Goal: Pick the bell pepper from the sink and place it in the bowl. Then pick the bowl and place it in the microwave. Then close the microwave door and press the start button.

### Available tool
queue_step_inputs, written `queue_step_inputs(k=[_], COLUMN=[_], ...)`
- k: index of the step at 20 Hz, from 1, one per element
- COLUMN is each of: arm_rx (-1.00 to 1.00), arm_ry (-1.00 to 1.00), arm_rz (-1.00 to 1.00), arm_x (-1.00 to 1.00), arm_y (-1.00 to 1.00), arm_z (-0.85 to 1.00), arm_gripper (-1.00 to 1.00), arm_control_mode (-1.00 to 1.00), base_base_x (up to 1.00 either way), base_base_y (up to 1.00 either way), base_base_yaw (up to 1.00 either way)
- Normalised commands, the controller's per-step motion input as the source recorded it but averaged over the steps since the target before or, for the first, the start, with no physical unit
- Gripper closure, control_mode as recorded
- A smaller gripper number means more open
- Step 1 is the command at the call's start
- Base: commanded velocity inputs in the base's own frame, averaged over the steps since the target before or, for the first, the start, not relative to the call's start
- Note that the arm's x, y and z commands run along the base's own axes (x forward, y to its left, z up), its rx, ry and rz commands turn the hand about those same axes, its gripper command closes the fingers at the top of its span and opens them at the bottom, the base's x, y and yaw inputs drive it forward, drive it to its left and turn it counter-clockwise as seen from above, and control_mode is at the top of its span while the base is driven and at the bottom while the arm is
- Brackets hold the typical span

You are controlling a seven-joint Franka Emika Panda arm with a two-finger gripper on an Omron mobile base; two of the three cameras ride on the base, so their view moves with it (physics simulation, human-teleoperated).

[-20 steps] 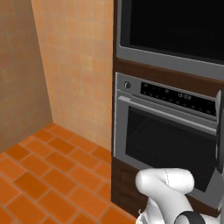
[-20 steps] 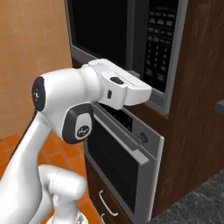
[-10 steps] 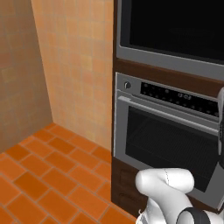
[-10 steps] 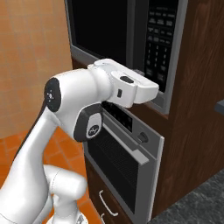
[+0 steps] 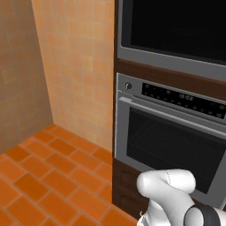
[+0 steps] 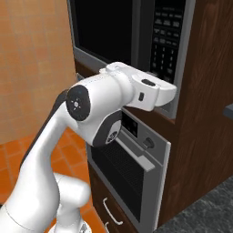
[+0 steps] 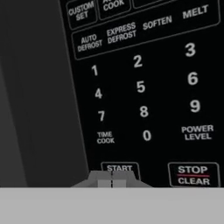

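The microwave door (image 5: 176, 26) is shut, its black glass dark in both base views (image 6: 102, 27). In the right base view my white hand (image 6: 152, 91) reaches to the lower end of the microwave's control panel (image 6: 166, 36). The hand view looks straight at the keypad. My gripper (image 7: 112, 180) is shut, fingertips together, right at the bottom edge of the START button (image 7: 119, 168). I cannot tell whether the tips touch it. The bell pepper, the bowl and the sink are out of view.
STOP CLEAR (image 7: 193, 175) sits just right of START. Below the microwave is the wall oven (image 5: 176, 150) with a bar handle (image 5: 167, 112) and a knob (image 6: 146, 144). Brown cabinet side (image 6: 205, 113) stands to the right, orange tiled floor (image 5: 44, 176) to the left.
My arm's elbow has swung right and my hand has edged further right, closer to the control panel. The gripper stays shut and the door stays shut.
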Motion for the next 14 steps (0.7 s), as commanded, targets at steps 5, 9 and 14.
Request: queue_step_inputs(k=[5,9,14], arm_rx=[0.00,0.00,0.00], arm_ry=[0.00,-0.04,-0.12], arm_rz=[0.09,0.04,0.00], arm_x=[0.48,-0.18,-0.57], arm_y=[-0.15,0.19,0.57], arm_z=[-0.17,-0.04,0.02], arm_gripper=[1.00,1.00,1.00], arm_control_mode=[-1.00,-1.00,-1.00], base_base_x=[0.00,0.00,0.00], base_base_y=[0.00,0.00,0.00], base_base_yaw=[0.00,0.00,0.00])
